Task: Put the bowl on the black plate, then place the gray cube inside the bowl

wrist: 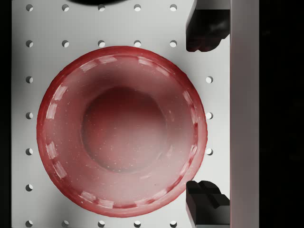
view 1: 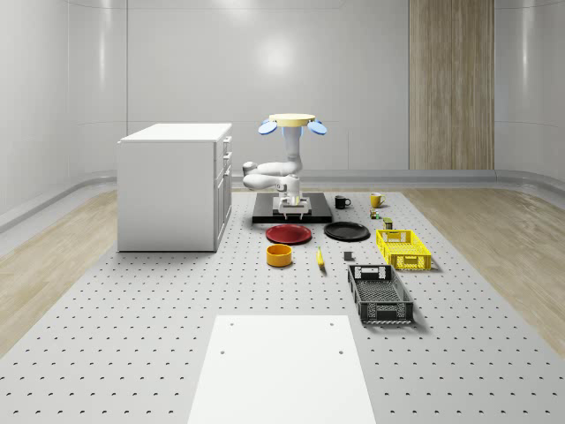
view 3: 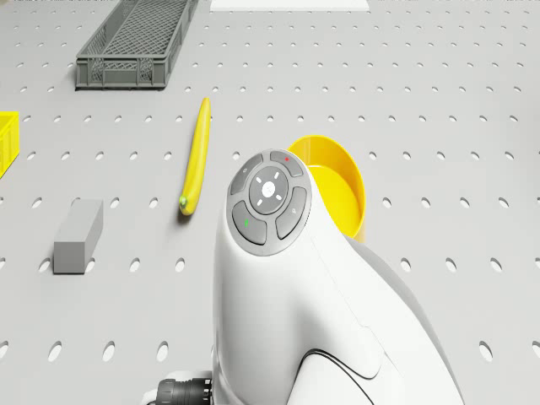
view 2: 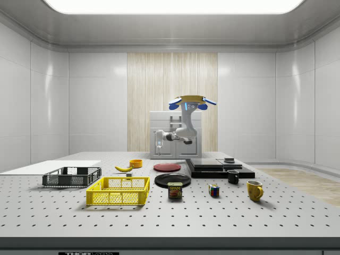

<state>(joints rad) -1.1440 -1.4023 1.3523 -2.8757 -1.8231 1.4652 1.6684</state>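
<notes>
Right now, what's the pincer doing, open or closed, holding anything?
Pincer: open and holding nothing, above the red plate, with the drone hovering over it.

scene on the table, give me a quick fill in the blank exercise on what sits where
1. The yellow bowl rests on the table, not yet on the ___ plate.
2. The wrist view shows the open claw looking down on the ___ plate.
3. The banana lies between the yellow bowl and the gray ___.
4. The yellow crate stands next to the ___ crate.

Missing words: black; red; cube; black
</notes>
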